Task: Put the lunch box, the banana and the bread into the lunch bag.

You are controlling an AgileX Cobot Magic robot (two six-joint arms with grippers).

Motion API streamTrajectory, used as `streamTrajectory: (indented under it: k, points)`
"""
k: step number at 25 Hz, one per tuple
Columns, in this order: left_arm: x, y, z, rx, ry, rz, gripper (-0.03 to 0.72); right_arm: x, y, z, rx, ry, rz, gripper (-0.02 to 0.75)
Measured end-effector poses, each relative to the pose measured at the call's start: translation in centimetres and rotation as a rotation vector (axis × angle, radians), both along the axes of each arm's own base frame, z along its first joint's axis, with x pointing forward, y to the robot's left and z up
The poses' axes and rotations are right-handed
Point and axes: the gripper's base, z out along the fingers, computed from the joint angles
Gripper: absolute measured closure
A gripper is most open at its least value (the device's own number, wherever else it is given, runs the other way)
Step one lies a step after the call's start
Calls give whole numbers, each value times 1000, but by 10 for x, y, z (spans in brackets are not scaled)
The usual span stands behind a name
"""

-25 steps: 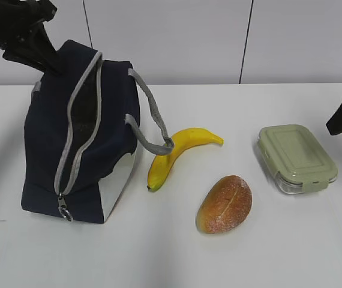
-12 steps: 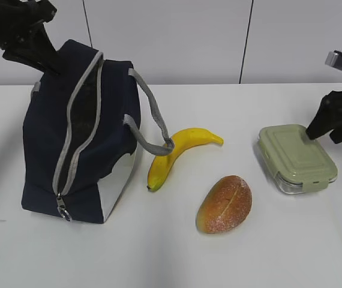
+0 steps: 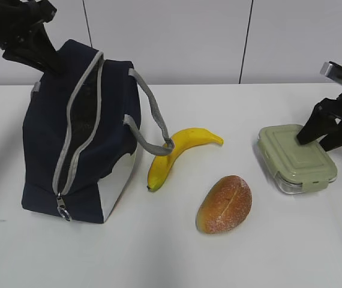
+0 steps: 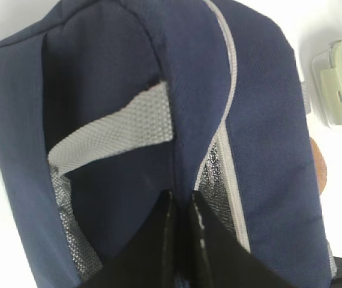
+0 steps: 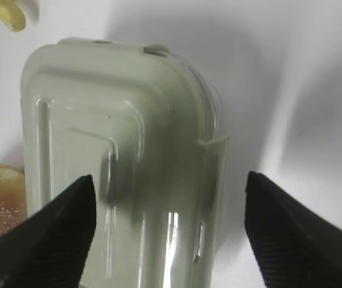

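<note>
The navy lunch bag [image 3: 45, 138] stands at the left with its zipper open. My left gripper [image 3: 51, 65] is shut on the fabric at the bag's top rear edge [image 4: 111, 78], its fingertips [image 4: 172, 201] pressed together beside the silver lining. The banana [image 3: 171, 156] lies next to the bag's grey strap. The bread [image 3: 225, 204] sits in front of it. The green-lidded lunch box [image 3: 291, 153] rests at the right. My right gripper [image 3: 318, 141] hovers open over the box's right end [image 5: 99, 132], one finger above the lid and the other past the box's side.
A grey strap handle [image 3: 153, 129] hangs off the bag toward the banana. The zipper's metal pull [image 3: 64, 210] dangles at the bag's front bottom. A white wall with dark seams runs behind the white table [image 3: 159, 258].
My right gripper has come in from the right edge and now stands over the lunch box, still open. The left gripper and the bag have not moved.
</note>
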Motion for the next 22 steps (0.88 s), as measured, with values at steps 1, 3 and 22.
streamTrajectory:
  k: [1, 3, 22]
  points:
    - [0, 0, 0, 0, 0, 0, 699, 0, 0, -3, 5, 3, 2, 142]
    - [0, 0, 0, 0, 0, 0, 699, 1, 0, -7, 11, 9, 3, 142]
    - [0, 0, 0, 1, -1, -2, 699, -2, 7, -16, 110, 26, -6, 388]
